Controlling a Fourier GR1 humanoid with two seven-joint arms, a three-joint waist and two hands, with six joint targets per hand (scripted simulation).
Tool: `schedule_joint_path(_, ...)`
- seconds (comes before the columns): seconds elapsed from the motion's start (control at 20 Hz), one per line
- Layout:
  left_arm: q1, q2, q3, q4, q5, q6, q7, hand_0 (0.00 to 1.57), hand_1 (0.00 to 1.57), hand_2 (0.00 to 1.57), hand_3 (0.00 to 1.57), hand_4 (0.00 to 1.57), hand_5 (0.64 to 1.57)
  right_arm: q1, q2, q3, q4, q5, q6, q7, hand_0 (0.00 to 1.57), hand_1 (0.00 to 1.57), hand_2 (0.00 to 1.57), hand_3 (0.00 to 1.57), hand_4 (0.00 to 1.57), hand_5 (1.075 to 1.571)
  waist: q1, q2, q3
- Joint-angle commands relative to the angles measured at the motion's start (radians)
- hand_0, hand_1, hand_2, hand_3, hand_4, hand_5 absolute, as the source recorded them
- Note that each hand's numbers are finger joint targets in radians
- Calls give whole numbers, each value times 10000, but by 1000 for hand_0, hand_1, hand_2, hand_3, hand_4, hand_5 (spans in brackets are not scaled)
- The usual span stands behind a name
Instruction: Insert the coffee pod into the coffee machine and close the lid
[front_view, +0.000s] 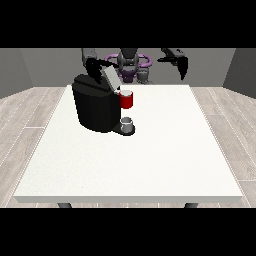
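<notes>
Front view: one moment, camera across the table from the robot.
Table: large white table (150, 165), filling the middle and lower part of the frame; grey plank floor around it.
Coffee machine: black coffee machine (95, 105), left of centre in the upper half, standing on the table toward its far edge.
Lid: grey lid (111, 77), raised and tilted, rising from the machine's top toward the upper left; not closed.
Red part: red cylindrical head (127, 100) on the machine's right side, just under the lid's lower end, with a pale top rim.
Coffee pod: cannot be told apart with certainty; the pale rim atop the red head may be it, seated in the machine's opening.
Cup: small grey cup (127, 123) on the machine's base plate, directly below the red head.
Hand at the view's left: black hand (94, 70) at the upper left of the frame, over the machine's top rear corner and right beside the lid's upper end; whether its fingers are curled on the lid or released cannot be told.
Hand at the view's right: black hand (183, 67) at the upper right, raised above the far table edge, well apart from the machine, fingers hanging downward and relaxed, holding nothing.
Robot: torso (129, 65) at the top centre behind the table.
</notes>
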Motion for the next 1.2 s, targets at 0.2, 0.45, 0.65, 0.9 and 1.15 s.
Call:
schedule_joint_path(0.2,143,316,17,198,-95,150,-473,0,0,0,0,0,1571,-539,424,318,367,248,-41,224,0,0,0,0,0,1571,-206,228,39)
schedule_joint_path(0.45,-257,659,325,101,403,50,63,0,0,0,0,0,1571,-1088,172,63,707,156,209,188,0,0,0,0,0,1571,-61,376,40)
schedule_joint_path(0.65,-310,554,161,495,77,483,168,0,0,0,0,0,1571,-1350,612,571,515,457,136,753,0,0,0,0,114,1571,-332,130,39)
schedule_joint_path(0.9,-94,789,153,439,294,32,-195,0,0,0,0,141,1571,-1538,691,945,671,1162,-175,369,0,0,0,0,61,1571,-46,212,39)
schedule_joint_path(1.15,-27,666,35,206,466,87,49,0,0,0,0,156,1571,-2043,656,811,1015,1428,-379,347,0,0,0,0,124,1571,231,200,40)
